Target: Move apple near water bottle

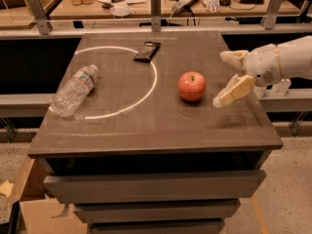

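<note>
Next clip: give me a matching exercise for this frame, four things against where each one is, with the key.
Things:
1. apple
2. water bottle
3. dark packet
4. pincer

Places:
a. lying on its side at the left of the table
b. in the air over the right edge, open
c. at the far side, by the top of the white circle
d. just right of the white circle, nothing touching it

Pairs: 1-d, 2-a, 3-c, 4-b
</note>
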`<state>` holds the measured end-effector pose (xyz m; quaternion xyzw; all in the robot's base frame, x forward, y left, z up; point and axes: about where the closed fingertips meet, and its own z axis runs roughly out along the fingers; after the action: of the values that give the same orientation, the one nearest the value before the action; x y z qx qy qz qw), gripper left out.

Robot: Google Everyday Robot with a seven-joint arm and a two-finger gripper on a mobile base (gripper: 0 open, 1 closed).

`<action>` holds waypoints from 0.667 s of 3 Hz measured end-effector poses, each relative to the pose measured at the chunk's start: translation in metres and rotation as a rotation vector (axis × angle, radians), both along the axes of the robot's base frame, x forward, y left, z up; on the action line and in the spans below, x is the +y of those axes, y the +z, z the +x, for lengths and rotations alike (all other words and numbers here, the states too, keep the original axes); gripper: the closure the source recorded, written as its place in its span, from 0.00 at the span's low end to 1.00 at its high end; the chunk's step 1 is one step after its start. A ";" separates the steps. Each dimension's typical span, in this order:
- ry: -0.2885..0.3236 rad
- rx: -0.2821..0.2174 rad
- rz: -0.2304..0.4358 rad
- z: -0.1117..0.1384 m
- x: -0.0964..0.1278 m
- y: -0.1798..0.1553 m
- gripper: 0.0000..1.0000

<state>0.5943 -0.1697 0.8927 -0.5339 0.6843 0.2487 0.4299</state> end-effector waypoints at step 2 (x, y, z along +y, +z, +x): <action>0.075 0.034 0.039 0.019 0.038 -0.026 0.14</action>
<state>0.6129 -0.1315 0.8671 -0.5465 0.6660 0.2872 0.4187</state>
